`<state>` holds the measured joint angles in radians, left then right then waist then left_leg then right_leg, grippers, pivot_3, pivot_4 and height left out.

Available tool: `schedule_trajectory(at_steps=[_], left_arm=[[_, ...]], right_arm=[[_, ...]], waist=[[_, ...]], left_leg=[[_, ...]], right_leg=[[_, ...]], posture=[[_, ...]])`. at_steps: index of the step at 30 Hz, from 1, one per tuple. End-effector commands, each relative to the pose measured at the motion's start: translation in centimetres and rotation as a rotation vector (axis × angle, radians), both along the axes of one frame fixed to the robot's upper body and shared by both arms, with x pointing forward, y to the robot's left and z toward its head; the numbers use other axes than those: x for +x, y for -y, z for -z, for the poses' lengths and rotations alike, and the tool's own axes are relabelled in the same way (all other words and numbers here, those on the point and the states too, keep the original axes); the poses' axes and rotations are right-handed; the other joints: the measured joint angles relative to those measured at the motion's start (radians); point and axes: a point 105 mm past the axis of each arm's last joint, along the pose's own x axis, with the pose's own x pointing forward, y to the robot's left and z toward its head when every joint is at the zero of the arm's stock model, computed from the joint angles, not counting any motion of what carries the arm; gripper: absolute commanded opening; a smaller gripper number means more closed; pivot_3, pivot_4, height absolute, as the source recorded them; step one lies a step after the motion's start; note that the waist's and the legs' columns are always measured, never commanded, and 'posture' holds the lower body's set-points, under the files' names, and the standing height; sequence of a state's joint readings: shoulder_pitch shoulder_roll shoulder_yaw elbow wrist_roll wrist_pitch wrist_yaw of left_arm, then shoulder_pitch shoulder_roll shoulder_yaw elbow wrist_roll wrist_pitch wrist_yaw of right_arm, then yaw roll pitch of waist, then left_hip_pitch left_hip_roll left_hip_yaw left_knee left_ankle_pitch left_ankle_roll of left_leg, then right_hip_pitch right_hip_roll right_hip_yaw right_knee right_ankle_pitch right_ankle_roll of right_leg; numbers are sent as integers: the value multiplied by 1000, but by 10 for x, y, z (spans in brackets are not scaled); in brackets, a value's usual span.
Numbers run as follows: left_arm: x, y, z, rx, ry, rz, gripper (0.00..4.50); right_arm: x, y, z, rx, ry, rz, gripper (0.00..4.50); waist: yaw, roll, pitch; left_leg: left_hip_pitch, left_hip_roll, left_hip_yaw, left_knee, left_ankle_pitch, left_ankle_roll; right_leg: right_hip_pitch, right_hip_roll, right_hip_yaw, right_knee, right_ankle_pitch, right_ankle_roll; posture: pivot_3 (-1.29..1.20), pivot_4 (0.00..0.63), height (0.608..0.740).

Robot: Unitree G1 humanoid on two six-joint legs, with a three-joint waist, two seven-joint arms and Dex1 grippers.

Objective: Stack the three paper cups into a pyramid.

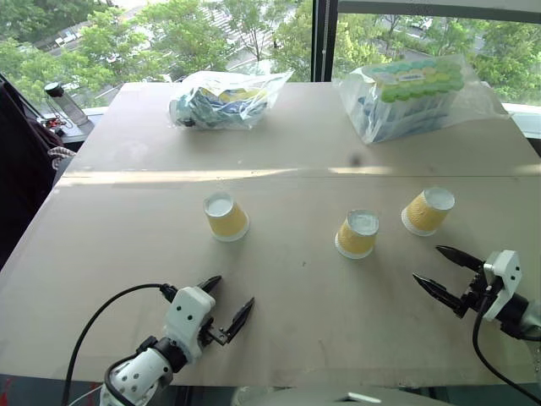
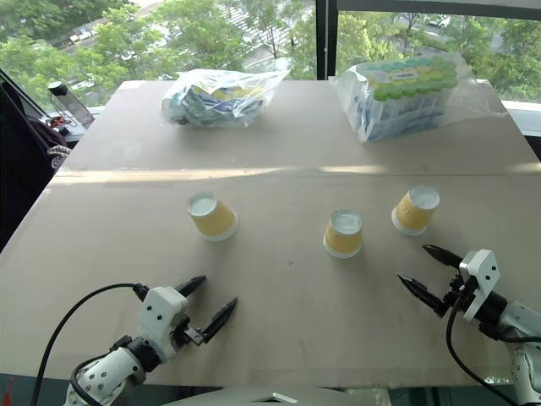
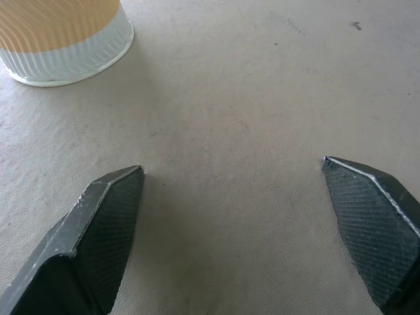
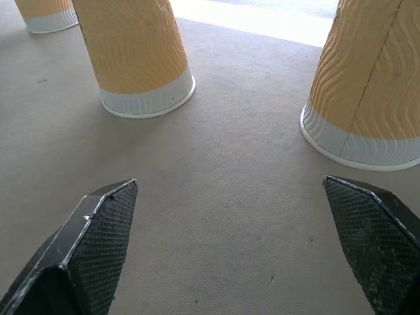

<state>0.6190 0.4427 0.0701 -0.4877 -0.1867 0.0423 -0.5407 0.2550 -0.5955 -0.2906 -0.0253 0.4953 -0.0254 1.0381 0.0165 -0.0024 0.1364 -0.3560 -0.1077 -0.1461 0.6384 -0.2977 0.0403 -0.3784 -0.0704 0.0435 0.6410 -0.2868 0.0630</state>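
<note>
Close to the near edge of the table (image 1: 279, 338), the left gripper (image 1: 226, 304) hangs just above the top with its two black fingers spread wide and nothing between them. Over by the near right corner, the right gripper (image 1: 439, 269) is the same: fingers wide apart, holding nothing.

A little farther in, about the middle of the table, stand the three paper cups. All three are upside down, white base up, rim on the table. The left cup (image 1: 226, 216) stands alone, well apart from the others, up ahead of the left gripper. The middle cup (image 1: 357, 233) and the right cup (image 1: 427, 211) stand near each other but do not touch. The right gripper points at the gap between these two, and the right cup is just in front of it.

At the far edge lie two clear plastic bags. The left bag (image 1: 224, 100) holds blue and yellow packs. The right bag (image 1: 414, 95) holds rows of small bottles with green tops.

No pyramid is started yet. I think nothing is done so far. Two cups must go side by side, then one on top.
</note>
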Motion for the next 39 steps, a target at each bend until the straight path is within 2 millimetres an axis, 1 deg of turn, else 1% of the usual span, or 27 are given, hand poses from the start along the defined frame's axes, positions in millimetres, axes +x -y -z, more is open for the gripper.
schedule_trajectory(at_steps=[1, 6, 15, 21, 25, 27, 29, 30, 33, 35, 39], left_arm=[[-1, -4, 0, 4, -10, -21, 4464], [-3, -5, -5, -2, -6, -16, 4464], [-1, -4, -11, -2, 11, 9, 4464], [0, -1, -18, -4, 38, 56, 4464], [-3, 6, -29, -17, 69, 150, 4464], [-7, 16, -41, -72, 79, 251, 4464], [-16, 29, -58, -192, 70, 374, 4464], [-17, 35, -67, -201, 92, 424, 4464], [-13, 42, -86, -170, 156, 521, 4464], [-11, 44, -96, -154, 177, 574, 4464], [-7, 45, -106, -121, 199, 624, 4464]], right_arm=[[1, -2, -9, -8, 25, -25, 4500], [-2, -10, -10, 7, 8, -55, 4500], [-5, -12, -8, 18, 9, -60, 4500], [-5, -16, -9, 21, 20, -78, 4500], [-3, -33, -17, 39, 48, -140, 4500], [2, -46, -24, 54, 71, -160, 4500], [9, -56, -29, 56, 93, -167, 4500], [14, -66, -34, 75, 112, -182, 4500], [27, -89, -48, 128, 143, -222, 4500], [32, -101, -52, 154, 147, -247, 4500], [42, -117, -57, 165, 167, -281, 4500]], waist=[[0, 0, 0], [-1, 0, 0], [0, -1, 0], [-1, -1, 1], [-2, -1, 1], [-2, -1, 1], [-3, -2, 2], [-3, -2, 2], [-3, -2, 3], [-2, -2, 3], [-3, -2, 3]], left_leg=[[0, 0, 0, 0, 0, 0], [0, 0, 0, 0, 0, 0], [0, 0, 0, 0, 0, 0], [0, 0, 0, 1, 0, 0], [0, 0, 0, 1, 0, 0], [0, 0, 0, 1, 0, 0], [0, 0, 0, 1, 0, 0], [0, 0, 0, 2, 0, 0], [-1, 0, 0, 3, 0, 0], [-1, 0, -1, 4, 0, 0], [-2, 0, -1, 4, 0, -1]], right_leg=[[0, 0, 0, 0, 0, 0], [0, 0, 0, 0, 0, 0], [0, 0, 0, 0, 0, 0], [0, 0, 0, 0, 0, 0], [0, 0, 0, 0, 0, 0], [0, 0, 0, 1, 0, 0], [0, 0, 0, 1, 0, 0], [0, 0, 0, 1, 0, 0], [0, 0, -1, 1, 0, 0], [-1, 1, -1, 2, 0, 0], [-1, 1, -2, 1, 0, 0]], posture=[[0, 150, 740], [0, 150, 740], [0, 150, 740], [0, 150, 740], [0, 150, 740], [0, 150, 740], [0, 150, 740], [0, 150, 740], [0, 150, 740], [0, 150, 740], [0, 150, 740]])
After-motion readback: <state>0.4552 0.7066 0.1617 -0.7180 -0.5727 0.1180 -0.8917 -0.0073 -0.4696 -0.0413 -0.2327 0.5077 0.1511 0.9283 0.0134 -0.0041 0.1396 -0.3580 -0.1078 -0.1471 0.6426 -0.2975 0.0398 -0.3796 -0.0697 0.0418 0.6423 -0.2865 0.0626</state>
